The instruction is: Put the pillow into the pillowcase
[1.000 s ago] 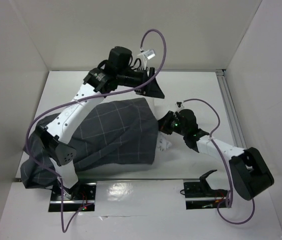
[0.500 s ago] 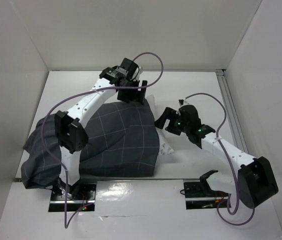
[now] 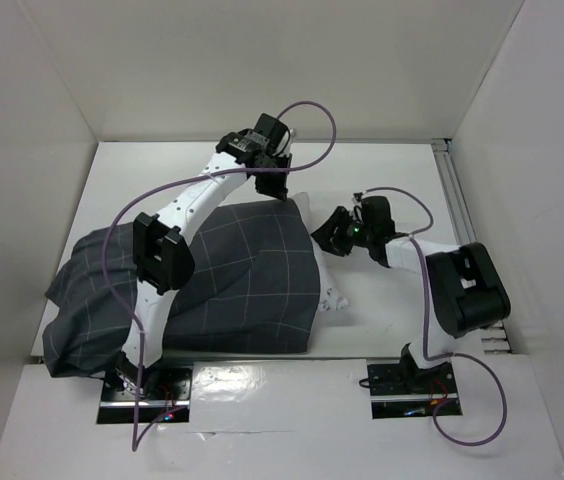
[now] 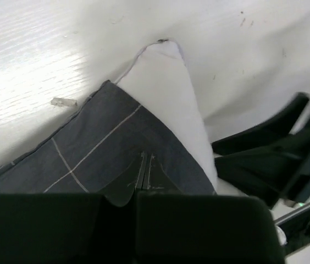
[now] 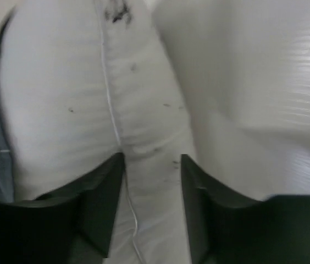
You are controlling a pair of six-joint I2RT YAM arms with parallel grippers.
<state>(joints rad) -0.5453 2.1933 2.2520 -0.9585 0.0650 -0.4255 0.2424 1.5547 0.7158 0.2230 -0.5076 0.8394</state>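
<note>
The pillow point(image 5: 61, 99) is nearly all inside the pillowcase point(image 3: 232, 270), which lies across the centre and left of the overhead view on the white surface point(image 3: 392, 175). Only a white strip shows along the case's right-hand edge, with one corner poking out at the top of that edge and another at the bottom. The step in hand, as I judge it, is the finish: drawing the open mouth of the case over the last exposed end.

The left gripper point(image 4: 143, 184) sits at the upper right corner of the case. Its jaws are pressed together on a pucker of dark cloth just short of the hem, and the white corner juts out beyond. The right gripper point(image 5: 149, 190) faces the exposed end at the middle right of the overhead view. Its jaws are spread, one on either side of the pillow's seam, and I cannot tell whether they press it.

The next move is probably for the left to pull the hem toward the right of the frame while the right pushes the pillow end inward. That calls for a hold on cloth alone, and the lower corner will need the same.
</note>
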